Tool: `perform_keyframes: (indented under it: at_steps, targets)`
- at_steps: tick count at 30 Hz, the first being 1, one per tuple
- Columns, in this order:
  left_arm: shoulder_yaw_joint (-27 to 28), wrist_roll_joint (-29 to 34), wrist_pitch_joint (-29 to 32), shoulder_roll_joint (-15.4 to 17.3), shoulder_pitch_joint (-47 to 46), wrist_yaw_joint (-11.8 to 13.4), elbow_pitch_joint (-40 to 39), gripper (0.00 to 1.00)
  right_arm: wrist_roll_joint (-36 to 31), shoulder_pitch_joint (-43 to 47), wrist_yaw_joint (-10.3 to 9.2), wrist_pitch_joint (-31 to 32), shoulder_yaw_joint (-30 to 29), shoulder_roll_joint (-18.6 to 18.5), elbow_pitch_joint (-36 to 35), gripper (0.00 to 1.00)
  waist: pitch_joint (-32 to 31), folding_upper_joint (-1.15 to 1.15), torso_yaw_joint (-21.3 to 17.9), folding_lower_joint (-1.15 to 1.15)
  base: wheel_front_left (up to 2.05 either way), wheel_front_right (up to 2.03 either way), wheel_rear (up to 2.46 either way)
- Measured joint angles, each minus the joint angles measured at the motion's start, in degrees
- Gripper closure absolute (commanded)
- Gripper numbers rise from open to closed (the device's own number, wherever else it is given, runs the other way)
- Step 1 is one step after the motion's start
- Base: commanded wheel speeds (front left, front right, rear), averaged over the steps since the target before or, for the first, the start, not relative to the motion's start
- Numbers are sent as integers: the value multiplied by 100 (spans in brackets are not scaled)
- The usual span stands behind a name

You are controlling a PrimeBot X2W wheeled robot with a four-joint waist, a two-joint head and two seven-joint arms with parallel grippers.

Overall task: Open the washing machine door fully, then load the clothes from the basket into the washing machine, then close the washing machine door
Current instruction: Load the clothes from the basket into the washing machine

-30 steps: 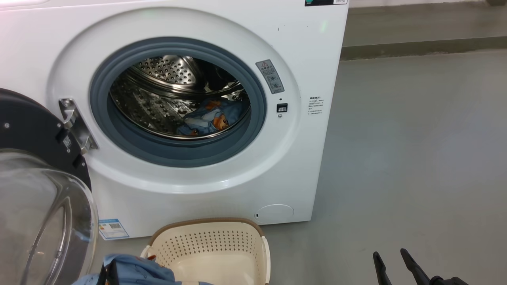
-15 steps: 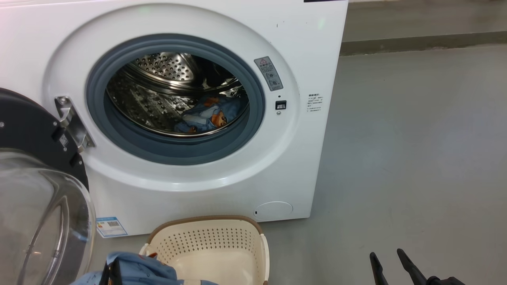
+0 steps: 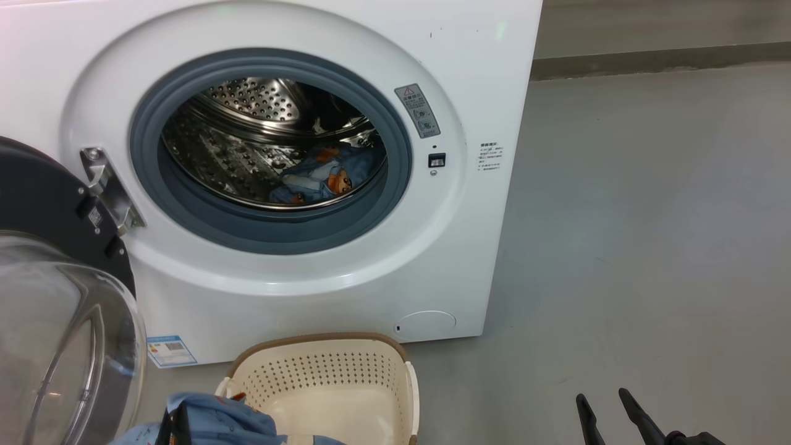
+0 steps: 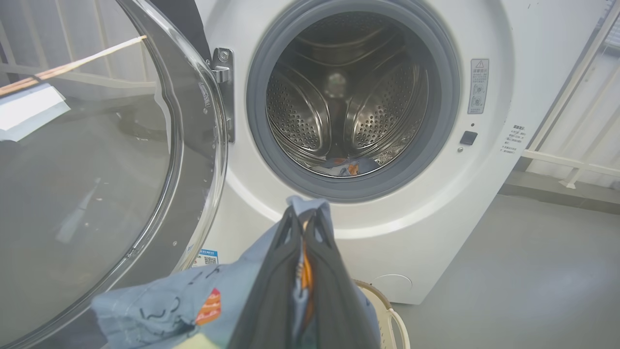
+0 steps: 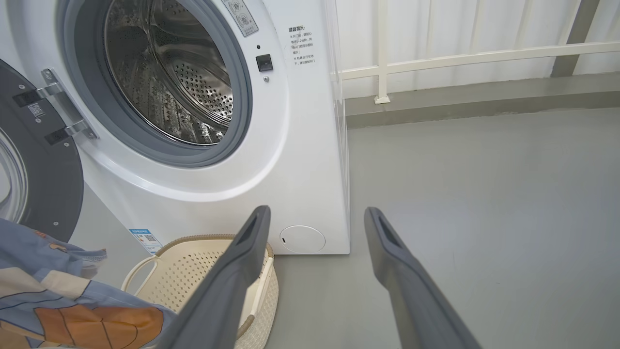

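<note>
The white washing machine (image 3: 469, 74) stands with its door (image 3: 49, 204) swung wide open to the left, black rim and clear glass bowl (image 4: 87, 160) showing. One light blue piece of the clothes (image 3: 321, 176) lies in the steel drum (image 4: 310, 106). My left gripper (image 4: 304, 215) is shut on another light blue garment (image 4: 160, 305) with orange prints, held above the cream basket (image 3: 334, 377) in front of the machine. The same garment (image 3: 216, 423) hangs at the bottom edge of the head view. My right gripper (image 3: 602, 402) is open and holds nothing, low over the floor right of the basket.
Grey floor (image 3: 649, 247) stretches to the right of the machine. A white railing (image 5: 460, 53) and a low kerb (image 3: 655, 59) run behind. The open door takes up the space at the left.
The whole head view has drifted slightly, so the machine sits a little higher and to the left in the picture. The grippers and the held garment look unchanged.
</note>
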Motion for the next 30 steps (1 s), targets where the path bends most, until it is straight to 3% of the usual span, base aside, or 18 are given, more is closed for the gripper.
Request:
perform_keyframes:
  at_steps: [21, 30]
  targets:
    - [-265, -65, 0, 0, -36, -31, -58, 100, 8, -10, 0, 0, 31, 0, -18, 0, 164, 0, -47, 0, 0, 0, 0]
    - [-500, -167, 0, -1, -547, -1, 25, 100, 88, -67, 0, 0, 127, 0, -31, 0, 354, 0, -305, 0, 0, 0, 0]
